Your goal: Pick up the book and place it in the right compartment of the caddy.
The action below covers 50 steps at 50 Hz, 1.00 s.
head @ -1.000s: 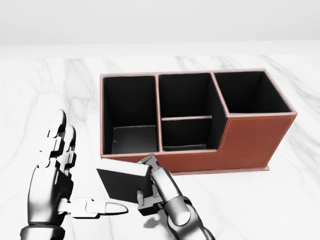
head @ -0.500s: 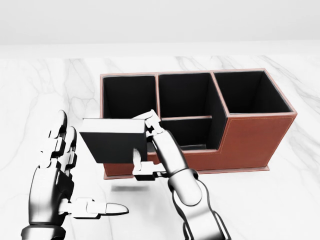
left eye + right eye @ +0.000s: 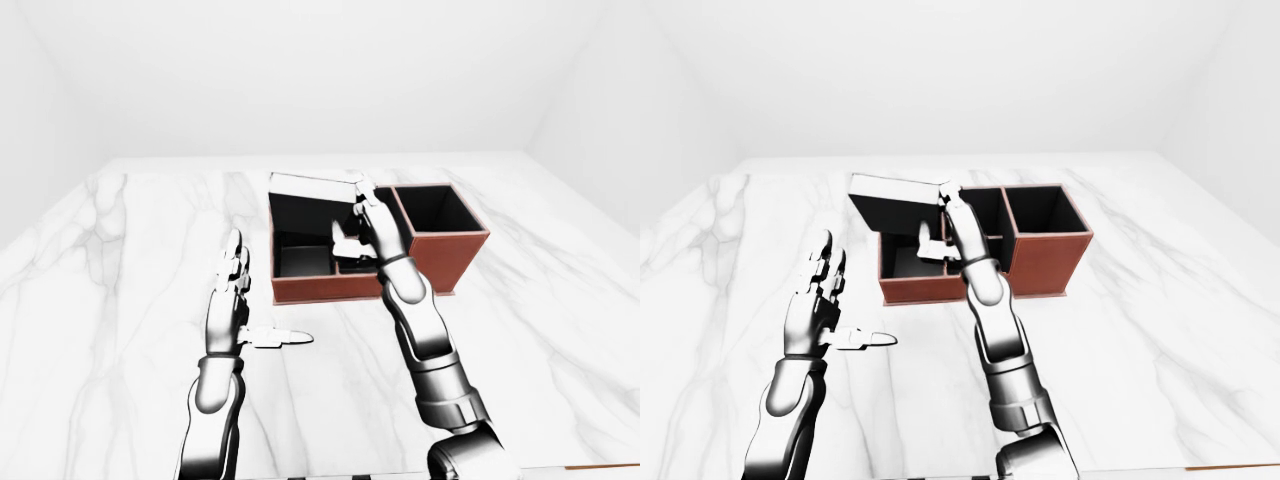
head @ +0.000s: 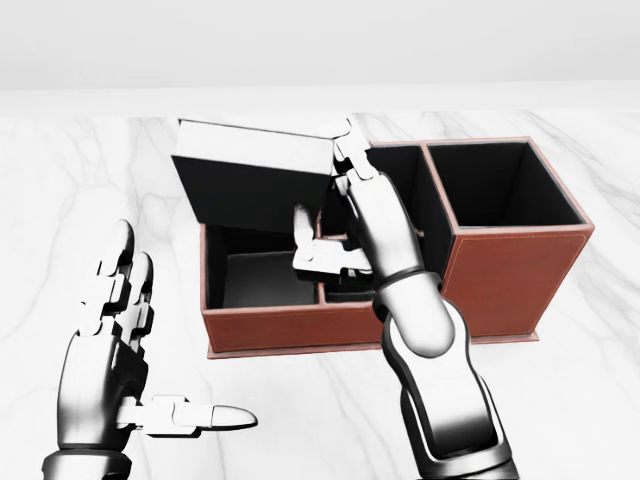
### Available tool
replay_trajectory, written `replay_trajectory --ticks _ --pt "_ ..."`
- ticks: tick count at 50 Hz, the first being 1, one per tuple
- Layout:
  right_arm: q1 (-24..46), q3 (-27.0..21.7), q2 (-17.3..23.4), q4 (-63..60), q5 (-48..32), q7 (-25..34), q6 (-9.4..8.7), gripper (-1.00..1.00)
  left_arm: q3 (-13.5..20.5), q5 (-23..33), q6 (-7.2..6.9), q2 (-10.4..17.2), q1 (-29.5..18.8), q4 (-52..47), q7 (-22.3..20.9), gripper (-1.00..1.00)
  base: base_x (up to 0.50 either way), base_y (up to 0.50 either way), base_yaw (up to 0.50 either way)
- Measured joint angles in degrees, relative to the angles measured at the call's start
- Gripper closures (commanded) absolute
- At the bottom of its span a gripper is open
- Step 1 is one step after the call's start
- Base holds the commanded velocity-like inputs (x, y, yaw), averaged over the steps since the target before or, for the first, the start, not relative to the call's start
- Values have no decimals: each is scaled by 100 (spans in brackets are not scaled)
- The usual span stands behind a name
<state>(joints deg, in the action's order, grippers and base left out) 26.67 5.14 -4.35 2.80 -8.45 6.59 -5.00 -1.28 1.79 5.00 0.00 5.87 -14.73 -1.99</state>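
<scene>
The dark, flat rectangular book with a pale page edge (image 4: 250, 180) has climbed from the lower middle of the head view, where it hung below the near wall of the reddish-brown leather four-compartment caddy (image 4: 515, 275), to the upper left of centre, now overlapping the caddy's left compartment and far rim. The metallic three-finger right hand (image 4: 335, 205) gripping its right end has risen with it, and its forearm now crosses the caddy's near wall and middle compartments. The book's small shadow on the white marble tabletop (image 4: 560, 400) is gone.
</scene>
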Motion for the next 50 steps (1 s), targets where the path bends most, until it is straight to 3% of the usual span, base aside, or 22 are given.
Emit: replay_trajectory --ticks 20,50 --pt "1080 -709 860 434 706 -199 0 100 -10 17 0 -2 -10 30 8 -100 0 0 0" --pt "1963 -1330 1982 2429 1329 -438 9 100 -30 42 0 -7 -36 39 30 -100 0 0 0"
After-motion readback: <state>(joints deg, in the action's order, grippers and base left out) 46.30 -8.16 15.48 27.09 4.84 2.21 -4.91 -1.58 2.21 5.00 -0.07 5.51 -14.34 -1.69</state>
